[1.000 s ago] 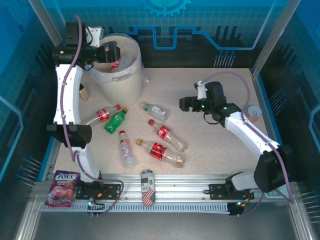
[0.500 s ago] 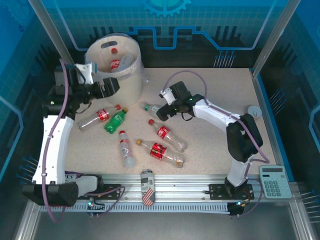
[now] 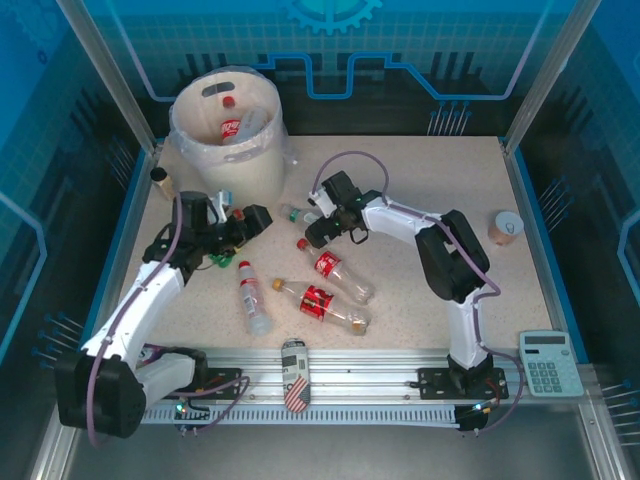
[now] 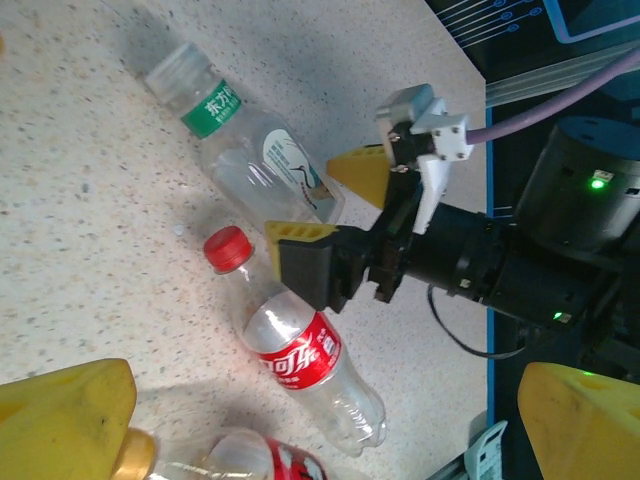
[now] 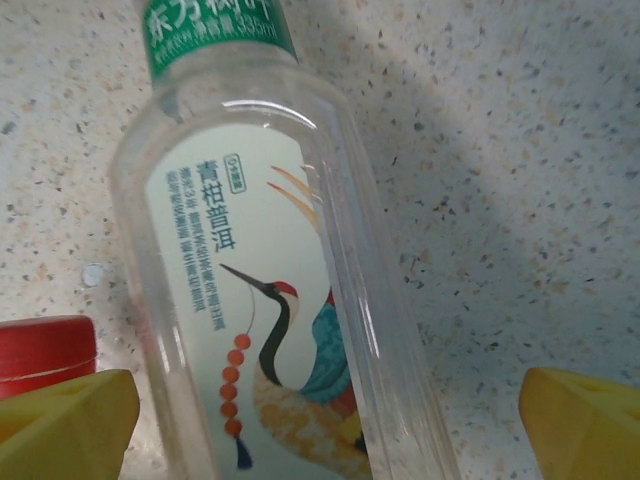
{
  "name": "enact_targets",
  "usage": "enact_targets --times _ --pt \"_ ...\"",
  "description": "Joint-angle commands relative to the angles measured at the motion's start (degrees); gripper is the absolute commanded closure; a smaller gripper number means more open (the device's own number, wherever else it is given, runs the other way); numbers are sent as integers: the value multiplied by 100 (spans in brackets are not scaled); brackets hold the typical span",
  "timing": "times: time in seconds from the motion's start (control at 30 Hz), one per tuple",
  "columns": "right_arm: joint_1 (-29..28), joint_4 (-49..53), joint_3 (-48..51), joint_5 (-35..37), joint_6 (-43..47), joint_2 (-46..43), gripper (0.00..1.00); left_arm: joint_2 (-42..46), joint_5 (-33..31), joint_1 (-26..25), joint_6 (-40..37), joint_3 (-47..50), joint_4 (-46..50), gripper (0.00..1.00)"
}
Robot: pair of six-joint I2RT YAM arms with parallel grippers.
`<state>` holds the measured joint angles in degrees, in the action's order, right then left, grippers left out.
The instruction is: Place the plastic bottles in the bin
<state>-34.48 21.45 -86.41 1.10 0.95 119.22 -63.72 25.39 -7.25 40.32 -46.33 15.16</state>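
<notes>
Right wrist: open right end effector [image 5: 325, 415] astride bottle [image 5: 270, 300] near bin [image 3: 245, 172]; likely light, slick, crushable; grip mid-body.

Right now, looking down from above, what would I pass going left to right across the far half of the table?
A small brown jar, the bin, the right gripper, a paper cup.
</notes>
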Motion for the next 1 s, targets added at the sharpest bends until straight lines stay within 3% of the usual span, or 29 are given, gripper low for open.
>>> enact_targets --times 0.0,0.2,0.4,0.67,0.97 --pt "-76 13 -166 12 -187 160 4 -210 -335 -182 598 229 -1018 1" --pt "-72 -74 -185 65 -282 311 8 -541 -542 -380 925 491 -1569 1" --pt "0 -109 -93 66 -492 172 21 -700 -527 -427 1110 562 -1832 1" --pt "104 -363 302 -10 -500 -529 35 -1073 -258 -468 1684 565 -2602 1" --pt "189 -634 1195 -102 -649 -1572 38 -1522 -154 -679 1931 274 -2934 1"
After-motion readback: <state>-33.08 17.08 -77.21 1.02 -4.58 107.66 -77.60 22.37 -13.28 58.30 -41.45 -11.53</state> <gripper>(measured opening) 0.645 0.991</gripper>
